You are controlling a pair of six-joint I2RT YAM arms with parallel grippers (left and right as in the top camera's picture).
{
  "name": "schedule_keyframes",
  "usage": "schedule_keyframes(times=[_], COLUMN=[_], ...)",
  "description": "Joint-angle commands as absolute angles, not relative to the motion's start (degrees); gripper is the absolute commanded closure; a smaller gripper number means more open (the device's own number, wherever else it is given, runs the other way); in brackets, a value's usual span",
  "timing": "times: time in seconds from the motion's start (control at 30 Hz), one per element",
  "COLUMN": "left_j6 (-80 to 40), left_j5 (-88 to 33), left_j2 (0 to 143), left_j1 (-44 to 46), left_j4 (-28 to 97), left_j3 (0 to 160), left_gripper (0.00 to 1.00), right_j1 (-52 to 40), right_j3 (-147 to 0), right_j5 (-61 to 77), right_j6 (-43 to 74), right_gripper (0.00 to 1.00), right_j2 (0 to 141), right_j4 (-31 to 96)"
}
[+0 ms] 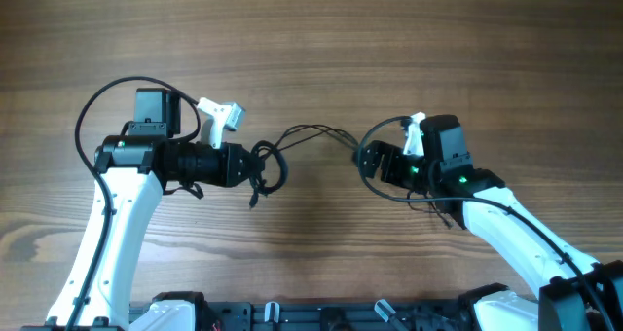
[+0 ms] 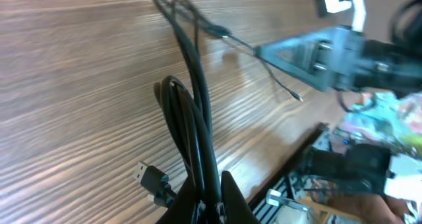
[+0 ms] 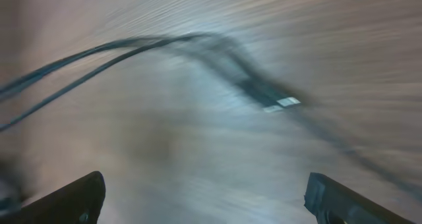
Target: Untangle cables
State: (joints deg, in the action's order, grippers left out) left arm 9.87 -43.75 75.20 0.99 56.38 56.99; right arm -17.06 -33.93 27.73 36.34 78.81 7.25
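- Brown wood-grain bench (image 1: 311,39) fills the overhead view, its grain running side to side.
- Left arm (image 1: 117,214): a white link leads to a black wrist, and a thick black lead arcs over it in a wide loop.
- Left hand (image 1: 255,167) points right. In its own wrist view the dark fingers (image 2: 227,197) are pinched shut around the bundle at the bottom of the frame.
- Cables (image 1: 292,141): thin, black, round and slightly glossy. A few loops bunch at the left hand, on the left half of the bench. From there several strands run right in shallow curves toward the right hand.
- In the left wrist view the bundle (image 2: 194,99) runs up and away from the fingers, splitting into single strands at the far end.
- USB plug (image 2: 148,176), black with a flat metal tip, hangs above the bench just left of the bundle.
- Right hand (image 1: 363,161) faces left at the strands' right end. Its wrist view is blurred, but the dark fingers (image 3: 72,201) sit in the two bottom corners, spread wide with nothing between them.
- Ahead of the right hand, strands curve across the bench to a small plug (image 3: 280,104) with a pale tip. Whether the hand touches any strand cannot be told.
- Right arm (image 1: 516,239): white link, black wrist, with a green light (image 1: 465,182) glowing on it.
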Motion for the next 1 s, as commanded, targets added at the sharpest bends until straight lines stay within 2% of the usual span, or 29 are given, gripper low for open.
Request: schedule_keyframes(times=[0.0,0.27,0.5,0.67,0.87,0.9,0.97], left_j6=[7.0,7.2,6.7,6.5,6.5,6.6,6.6], left_j5=[-40.4,-40.4,-39.4,-39.4,-39.4,-39.4,-39.3], left_j2=[74.3,74.3,74.3,74.3,74.3,74.3,74.3], left_j1=[1.2,9.8,16.0,18.7,22.3,23.0,23.7], left_j4=[56.1,55.9,56.0,56.0,56.0,56.0,56.0], left_j3=[57.3,57.3,57.3,57.3,57.3,57.3,57.3], left_gripper=[0.96,0.96,0.96,0.96,0.96,0.96,0.96], right_j1=[-17.3,-23.6,-32.9,-37.2,-38.5,-38.5,-38.5], right_j3=[-33.5,-33.4,-33.4,-33.4,-33.4,-33.4,-33.4], right_j5=[39.6,37.4,24.8,16.0,12.9,12.9,13.1], right_j6=[53.4,77.5,97.0,99.6,99.2,98.9,98.0], right_gripper=[0.0,0.0,0.0,0.04,0.28,0.35,0.6], right_j2=[79.3,79.3,79.3,79.5,82.0,82.5,83.6], right_j4=[6.1,-2.9,-7.4,-10.7,-14.3,-14.5,-14.4])
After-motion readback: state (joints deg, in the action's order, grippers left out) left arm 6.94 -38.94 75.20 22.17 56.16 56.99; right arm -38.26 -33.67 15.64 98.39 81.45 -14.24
